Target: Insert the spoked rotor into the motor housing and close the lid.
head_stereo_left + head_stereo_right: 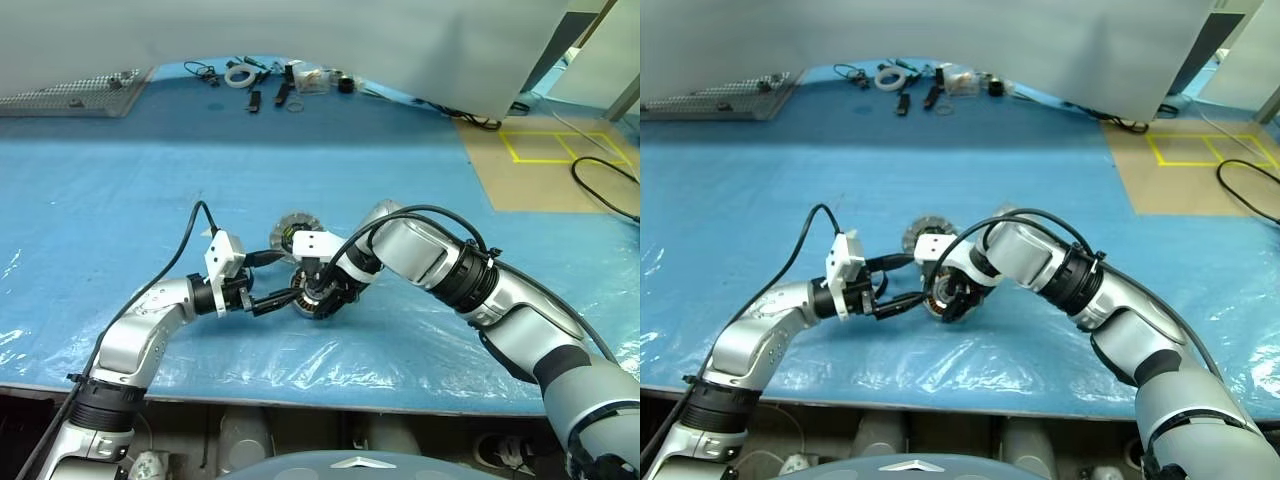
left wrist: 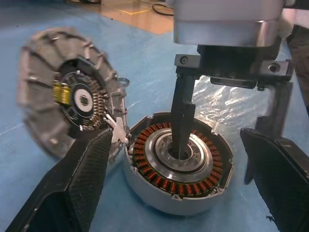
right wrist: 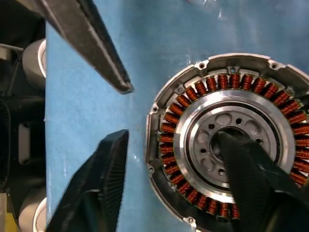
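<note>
Copper-wound spoked rotor (image 2: 176, 162) already sits inside the motor housing (image 2: 164, 202) on the blue table cover (image 1: 150, 200). One finger of the right gripper (image 2: 227, 125) reaches into its centre hole, jaws spread. Beside it the left gripper (image 3: 113, 111) waits wide open, near the lid (image 2: 65, 92) lying alongside, likely next.

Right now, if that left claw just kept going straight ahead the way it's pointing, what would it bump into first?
Probably the right gripper, over the motor housing with the spoked rotor seated inside: it is directly ahead of the left gripper's open fingers. The right gripper's finger stands in the rotor's centre.
</note>
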### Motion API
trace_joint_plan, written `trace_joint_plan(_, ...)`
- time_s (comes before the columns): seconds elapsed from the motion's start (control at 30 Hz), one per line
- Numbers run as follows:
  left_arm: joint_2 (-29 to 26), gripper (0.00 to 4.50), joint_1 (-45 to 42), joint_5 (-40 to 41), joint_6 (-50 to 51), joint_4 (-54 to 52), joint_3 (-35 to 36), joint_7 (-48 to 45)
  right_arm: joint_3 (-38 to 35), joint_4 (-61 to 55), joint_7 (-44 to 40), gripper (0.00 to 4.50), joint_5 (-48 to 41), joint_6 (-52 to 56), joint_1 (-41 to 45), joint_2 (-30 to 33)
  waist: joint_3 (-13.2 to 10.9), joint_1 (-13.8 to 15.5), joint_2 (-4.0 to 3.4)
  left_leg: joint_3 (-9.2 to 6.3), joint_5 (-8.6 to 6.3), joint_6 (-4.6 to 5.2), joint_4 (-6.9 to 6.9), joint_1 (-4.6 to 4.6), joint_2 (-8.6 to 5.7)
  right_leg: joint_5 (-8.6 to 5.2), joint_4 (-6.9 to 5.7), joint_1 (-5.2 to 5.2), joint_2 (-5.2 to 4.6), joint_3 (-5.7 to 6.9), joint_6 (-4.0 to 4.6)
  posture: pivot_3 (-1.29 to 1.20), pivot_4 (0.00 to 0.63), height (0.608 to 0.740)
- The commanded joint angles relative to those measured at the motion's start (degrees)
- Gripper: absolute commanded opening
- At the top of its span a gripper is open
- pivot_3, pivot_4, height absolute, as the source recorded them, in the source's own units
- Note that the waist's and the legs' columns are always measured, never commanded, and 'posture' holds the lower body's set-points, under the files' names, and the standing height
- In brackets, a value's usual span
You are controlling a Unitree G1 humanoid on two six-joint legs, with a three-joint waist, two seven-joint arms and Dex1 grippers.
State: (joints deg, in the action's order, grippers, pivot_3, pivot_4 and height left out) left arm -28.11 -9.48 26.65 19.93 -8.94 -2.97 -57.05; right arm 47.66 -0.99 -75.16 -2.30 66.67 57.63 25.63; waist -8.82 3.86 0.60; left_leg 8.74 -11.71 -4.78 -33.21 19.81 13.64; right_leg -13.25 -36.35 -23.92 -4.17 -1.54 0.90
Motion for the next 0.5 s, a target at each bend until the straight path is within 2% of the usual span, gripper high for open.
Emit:
trace_joint_plan(0.03, -0.49, 4.5, -1.01, 0.34, -1.06, -0.56, 0.63, -0.59, 3.36, 2.95, 0.8, 3.58, -0.58, 0.72, -0.34, 0.2, 0.0, -0.03, 0.0, 0.0, 0.0, 0.0, 0.0, -0.01, 0.0, 0.0, 0.0, 0.0, 0.0, -0.01, 0.0, 0.0, 0.15, 0.74)
trace_joint_plan(0.27, -0.71, 4.5, -1.75, 0.32, -1.27, 0.61, 0.64, -1.19, 0.42, 5.72, -0.38, 3.58, -3.78, 2.23, 5.93, -1.83, -0.02, -0.19, -0.01, 0.01, 0.0, 0.0, 0.03, 0.13, 0.0, 0.0, 0.0, -0.16, 0.01, -0.02, 0.0, 0.0, 0.15, 0.74)
trace_joint_plan(0.5, -1.21, 4.5, -1.99, 0.56, -1.02, 0.97, 0.81, -1.92, -4.52, 0.42, -3.09, 3.58, -10.93, 7.18, 12.36, 3.11, -0.16, 0.08, -0.06, 0.01, 0.01, -0.02, 0.11, 0.7, 0.01, 0.04, 0.16, -0.53, 0.02, 0.08, -0.05, 0.0, 0.15, 0.74)
